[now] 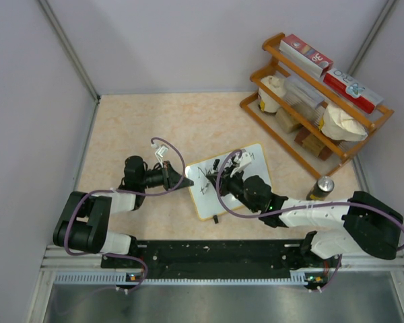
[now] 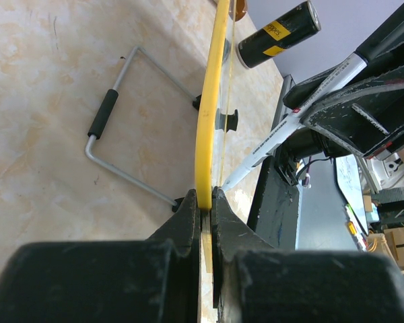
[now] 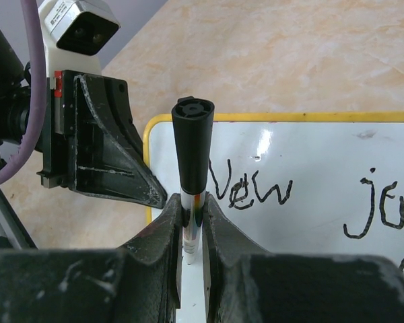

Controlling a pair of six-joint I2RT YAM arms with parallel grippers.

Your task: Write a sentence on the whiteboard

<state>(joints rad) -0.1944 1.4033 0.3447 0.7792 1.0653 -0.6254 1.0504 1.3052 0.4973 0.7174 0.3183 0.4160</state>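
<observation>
The whiteboard point(image 1: 237, 176) has a yellow frame and rests tilted mid-table. "New" and further black letters are written on it point(image 3: 310, 161). My left gripper point(image 1: 182, 180) is shut on the board's left frame edge point(image 2: 212, 101), with the jaws pinching it in the left wrist view point(image 2: 206, 200). My right gripper point(image 1: 233, 172) is over the board face and is shut on a marker point(image 3: 192, 145) between its fingers point(image 3: 192, 210). The marker's white end points at the board's left part beside "New". The marker's white barrel point(image 2: 310, 108) slants toward the board.
A wire stand with a black grip point(image 2: 111, 114) props the board from behind. A black can with a yellow label point(image 1: 321, 187) stands right of the board. An orange wooden rack point(image 1: 316, 94) with boxes and bags fills the back right corner.
</observation>
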